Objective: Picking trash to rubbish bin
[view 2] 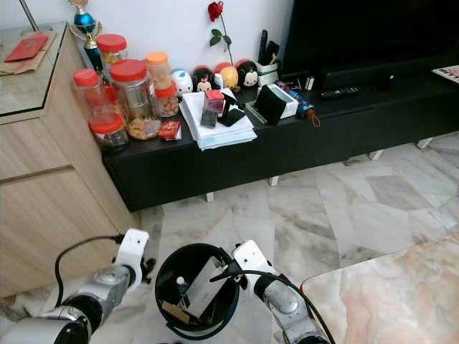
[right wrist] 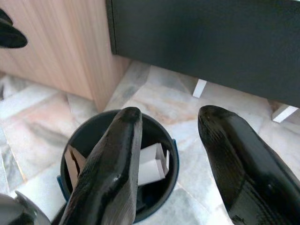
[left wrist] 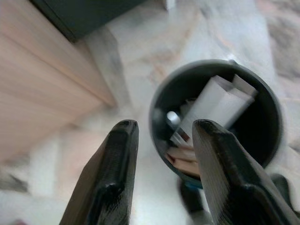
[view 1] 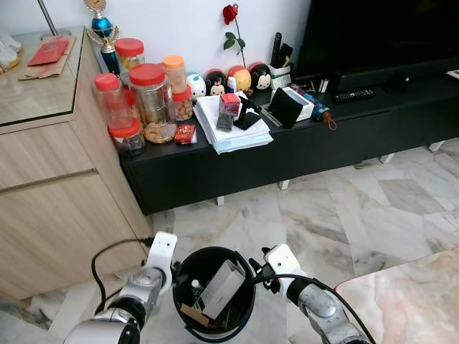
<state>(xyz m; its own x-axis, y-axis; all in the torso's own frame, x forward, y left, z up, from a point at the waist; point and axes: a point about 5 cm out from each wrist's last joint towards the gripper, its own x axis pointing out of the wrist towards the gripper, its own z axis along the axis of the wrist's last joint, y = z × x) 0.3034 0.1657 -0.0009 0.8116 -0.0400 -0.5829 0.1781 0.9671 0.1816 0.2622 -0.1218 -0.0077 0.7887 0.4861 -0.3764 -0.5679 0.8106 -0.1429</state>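
Left eye view: the black rubbish bin (view 1: 214,292) stands on the marble floor (view 1: 344,208) between the two arms, already holding a tilted white carton (view 1: 222,288), a small bottle (view 1: 196,288) and brown scraps (view 1: 195,316). The left tool (left wrist: 161,140) hovers just beside the rim, fingers parted and empty; the right tool (right wrist: 171,136) hangs over the opposite rim, likewise spread and holding nothing. Judged from this, the drop appears complete; a clean finish calls for lifting both tools straight up, clear of the rim, so the bin is not tipped. The head views alone show the black TV bench (view 1: 301,143) with jars (view 1: 152,100) and papers (view 1: 231,129), possible further trash. The wrist views alone confirm the open gap between the fingers.
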